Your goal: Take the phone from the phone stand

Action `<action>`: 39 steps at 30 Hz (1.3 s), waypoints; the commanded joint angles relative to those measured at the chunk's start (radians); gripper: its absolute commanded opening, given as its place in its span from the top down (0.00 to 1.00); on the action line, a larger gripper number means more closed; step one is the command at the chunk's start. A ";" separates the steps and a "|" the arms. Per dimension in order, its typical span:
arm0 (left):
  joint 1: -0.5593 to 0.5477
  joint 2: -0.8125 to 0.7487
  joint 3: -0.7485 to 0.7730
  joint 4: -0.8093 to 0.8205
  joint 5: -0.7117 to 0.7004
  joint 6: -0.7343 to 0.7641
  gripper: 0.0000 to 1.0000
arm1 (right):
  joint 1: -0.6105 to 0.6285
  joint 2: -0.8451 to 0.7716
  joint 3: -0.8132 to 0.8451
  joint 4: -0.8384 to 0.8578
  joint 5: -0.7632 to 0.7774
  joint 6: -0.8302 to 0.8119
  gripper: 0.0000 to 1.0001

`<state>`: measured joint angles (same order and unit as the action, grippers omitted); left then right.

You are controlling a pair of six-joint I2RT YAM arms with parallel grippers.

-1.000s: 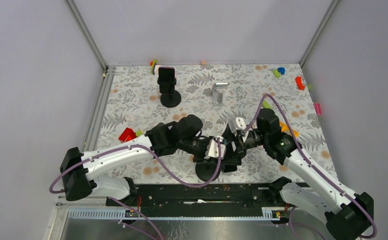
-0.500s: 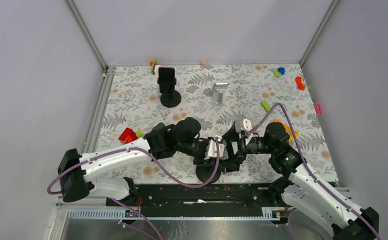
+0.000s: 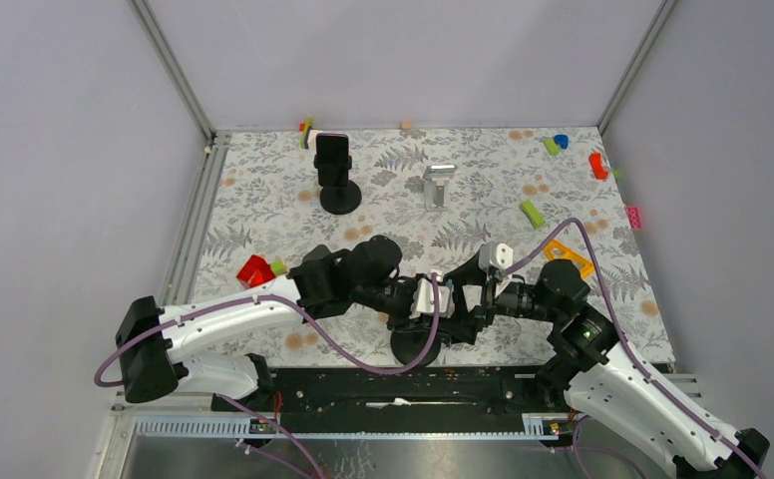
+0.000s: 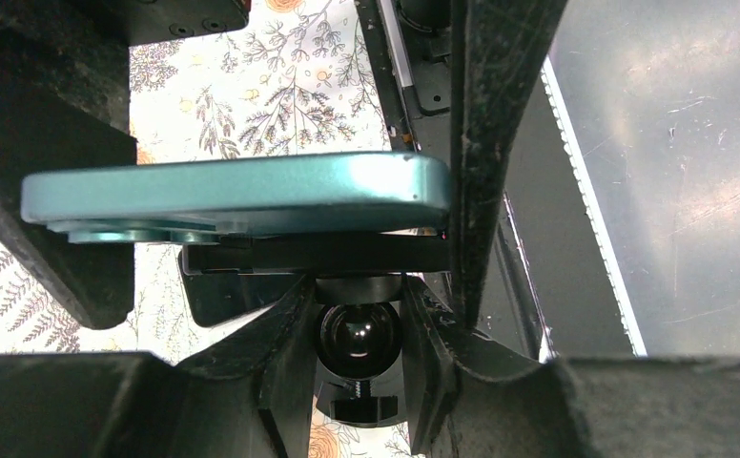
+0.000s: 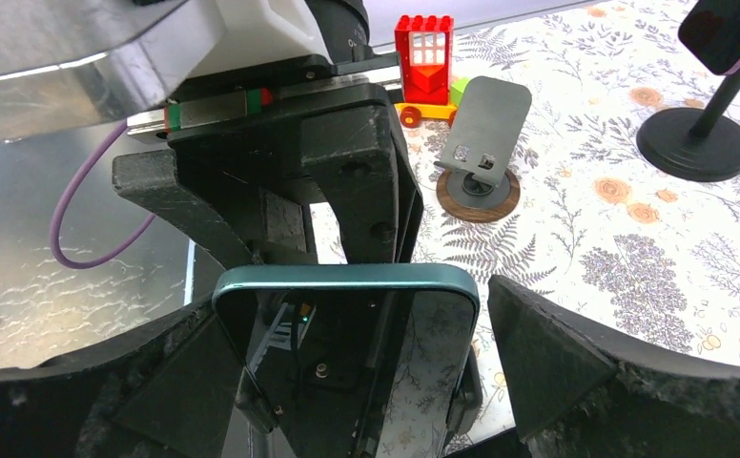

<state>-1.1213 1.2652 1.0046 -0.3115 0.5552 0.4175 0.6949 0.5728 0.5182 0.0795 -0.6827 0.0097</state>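
The phone (image 5: 347, 358) has a teal rim and a dark screen and sits in the clamp of a black phone stand (image 3: 413, 344) near the table's front edge. My left gripper (image 4: 359, 334) is shut on the stand's ball joint, just under the phone (image 4: 233, 194). My right gripper (image 5: 347, 382) is open, with its fingers (image 5: 557, 363) on either side of the phone. The left finger lies close against the phone's side, and a gap shows at the right one. In the top view both grippers meet at the stand, left (image 3: 431, 297) and right (image 3: 478, 299).
A second black stand holding a dark phone (image 3: 335, 175) is at the back left, with a silver stand (image 3: 438, 185) beside it. A red toy block (image 3: 254, 269), a green brick (image 3: 532, 214) and an orange piece (image 3: 568, 257) lie around. A grey stand on a wooden disc (image 5: 481, 143) shows in the right wrist view.
My right arm has swung back toward the near right, its elbow lower and farther out, while its gripper stays at the phone. The left arm and the stand have barely moved.
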 commanded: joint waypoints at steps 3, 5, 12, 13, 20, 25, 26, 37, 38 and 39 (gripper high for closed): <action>-0.028 -0.007 0.000 0.066 0.065 -0.014 1.00 | 0.028 -0.032 0.004 -0.029 0.173 -0.005 0.06; -0.027 -0.006 -0.001 0.067 0.064 -0.014 1.00 | 0.035 -0.041 0.007 -0.040 0.200 -0.026 0.07; -0.025 0.000 0.005 0.068 0.065 -0.016 1.00 | 0.054 -0.057 0.000 -0.052 0.273 -0.022 0.08; -0.025 0.000 0.005 0.070 0.066 -0.016 1.00 | 0.059 -0.059 -0.005 -0.046 0.284 -0.017 0.07; -0.023 0.000 0.004 0.069 0.068 -0.017 1.00 | 0.078 -0.070 -0.025 -0.043 0.308 -0.020 0.11; -0.023 0.005 0.007 0.069 0.076 -0.018 1.00 | 0.080 -0.065 -0.031 -0.030 0.311 -0.046 0.50; -0.023 0.006 0.006 0.071 0.088 -0.017 1.00 | 0.080 -0.069 -0.036 -0.019 0.311 -0.060 0.60; -0.024 0.000 0.006 0.039 0.235 0.024 1.00 | 0.077 0.041 -0.013 0.005 0.270 -0.227 1.00; -0.025 0.003 0.008 0.037 0.242 0.024 1.00 | 0.075 0.059 -0.008 0.012 0.266 -0.238 1.00; -0.027 0.005 0.008 0.034 0.245 0.024 1.00 | 0.072 0.075 -0.001 0.015 0.260 -0.251 1.00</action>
<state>-1.1004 1.2743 1.0035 -0.3069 0.5571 0.4213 0.7837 0.5533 0.5068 0.0719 -0.5110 -0.0547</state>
